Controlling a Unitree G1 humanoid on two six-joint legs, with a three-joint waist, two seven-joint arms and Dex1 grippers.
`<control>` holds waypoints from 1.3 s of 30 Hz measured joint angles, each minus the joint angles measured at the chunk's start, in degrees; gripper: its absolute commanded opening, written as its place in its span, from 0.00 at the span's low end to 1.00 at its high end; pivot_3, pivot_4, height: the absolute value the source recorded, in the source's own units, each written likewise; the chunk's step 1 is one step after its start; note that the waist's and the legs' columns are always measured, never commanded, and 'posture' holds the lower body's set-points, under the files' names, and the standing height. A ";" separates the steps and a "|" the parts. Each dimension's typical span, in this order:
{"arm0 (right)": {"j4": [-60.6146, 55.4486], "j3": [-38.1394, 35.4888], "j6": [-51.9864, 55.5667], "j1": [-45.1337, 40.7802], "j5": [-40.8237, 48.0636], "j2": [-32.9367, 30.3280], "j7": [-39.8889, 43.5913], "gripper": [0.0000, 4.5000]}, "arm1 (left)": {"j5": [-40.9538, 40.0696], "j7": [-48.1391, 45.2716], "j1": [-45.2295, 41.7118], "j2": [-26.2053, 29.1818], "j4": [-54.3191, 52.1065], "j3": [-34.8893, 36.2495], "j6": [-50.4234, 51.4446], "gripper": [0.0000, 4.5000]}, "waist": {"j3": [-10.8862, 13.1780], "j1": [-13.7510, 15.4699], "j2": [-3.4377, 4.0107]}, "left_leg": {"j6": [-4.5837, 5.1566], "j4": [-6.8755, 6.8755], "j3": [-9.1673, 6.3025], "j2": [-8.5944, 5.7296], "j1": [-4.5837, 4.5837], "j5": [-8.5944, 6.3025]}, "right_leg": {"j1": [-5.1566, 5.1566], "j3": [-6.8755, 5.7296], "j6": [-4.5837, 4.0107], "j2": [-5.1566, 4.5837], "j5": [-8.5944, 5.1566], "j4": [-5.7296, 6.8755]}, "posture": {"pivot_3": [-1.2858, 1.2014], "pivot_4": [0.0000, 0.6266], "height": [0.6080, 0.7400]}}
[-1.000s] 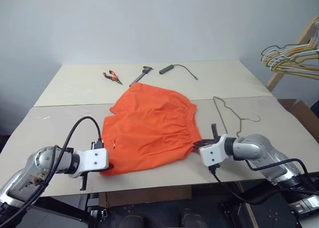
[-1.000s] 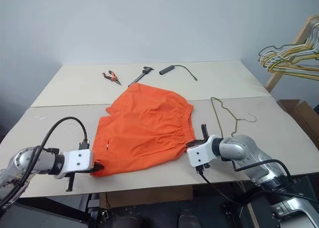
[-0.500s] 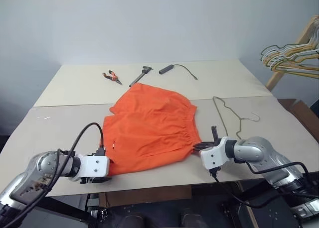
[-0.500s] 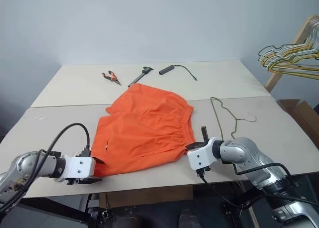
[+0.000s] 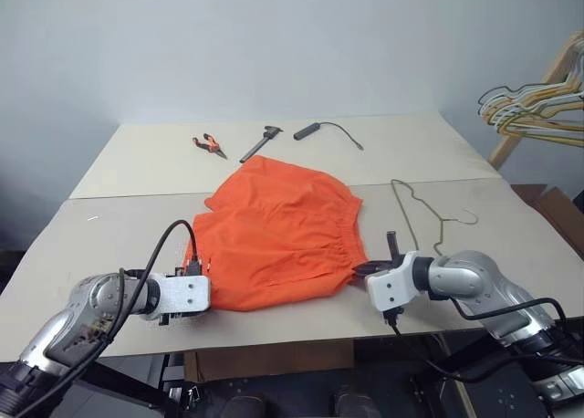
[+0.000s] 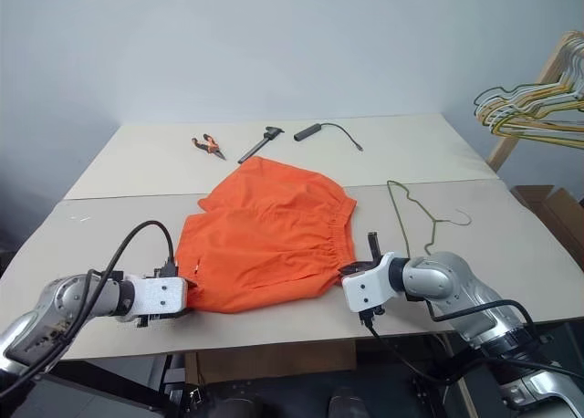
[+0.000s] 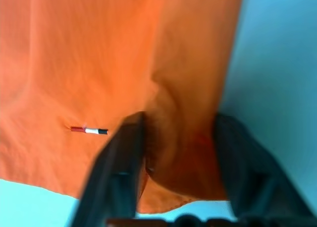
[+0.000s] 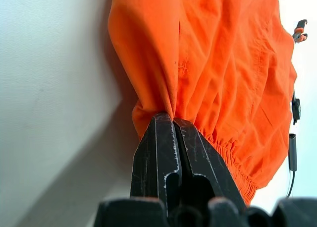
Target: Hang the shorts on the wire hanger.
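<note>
1. Progress: barely begun, by my reading. The shorts lie flat on the table, and the hanger lies bare on the table, touched by neither gripper.

2. Right gripper: fingers pressed together on a pinch of cloth at the waistband corner, which bunches right at its tips.

3. Left gripper: fingers apart, straddling a fold at the shorts' near corner. The cloth sits between them, but no clamp shows.

4. Where things lie: the shorts spread between the two grippers and reaching both. The hanger rests just beyond the right gripper, on its outer side, near the waistband but apart from it.

5. What is left, as I judge: secure the left corner, lift the shorts, then get them over the hanger.

6. Around: pliers, a dark tool and a black cable lie far past the shorts, well apart from both grippers. A bunch of hangers hangs off beyond the right arm. None of it blocks the way.
</note>
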 measured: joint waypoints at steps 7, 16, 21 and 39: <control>0.00 0.00 0.00 0.00 0.05 0.00 0.52 0.00 | -0.53 -1.22 -0.08 0.67 0.80 -0.05 -0.05 0.01 | 0.01 -0.04 -0.01 | -0.01 0.00 -0.01 0.01 -0.06 -0.09 | -0.09 0.00 -0.09 0.01 -0.02 0.01 | 0.52 0.04 1.00; -2.59 -0.12 -1.68 3.25 2.48 -2.58 2.05 0.00 | -7.77 -9.42 5.49 8.13 -3.46 4.03 -5.42 0.01 | 0.25 -0.34 -0.09 | 0.01 0.00 -0.01 0.06 -0.13 -0.24 | -0.21 0.00 -0.26 -0.01 -0.12 0.07 | 0.52 0.08 1.00; -7.75 -1.06 -2.57 9.63 6.75 -6.95 5.02 0.00 | -10.26 -11.08 13.38 9.86 -9.44 8.07 -5.32 0.01 | 1.02 -0.27 -0.19 | 0.04 0.04 0.03 0.07 -0.12 -0.29 | -0.17 0.01 -0.05 -0.04 -0.29 0.07 | 0.52 0.10 1.00; -10.51 -3.02 -2.92 12.99 7.42 -8.30 5.57 0.11 | -10.49 -10.52 31.04 10.17 -24.07 18.02 0.56 0.11 | 2.70 -0.80 -0.56 | 0.03 0.07 0.08 0.16 -0.10 -0.30 | -0.15 -0.01 -0.21 -0.02 -0.40 0.06 | 0.52 0.13 1.00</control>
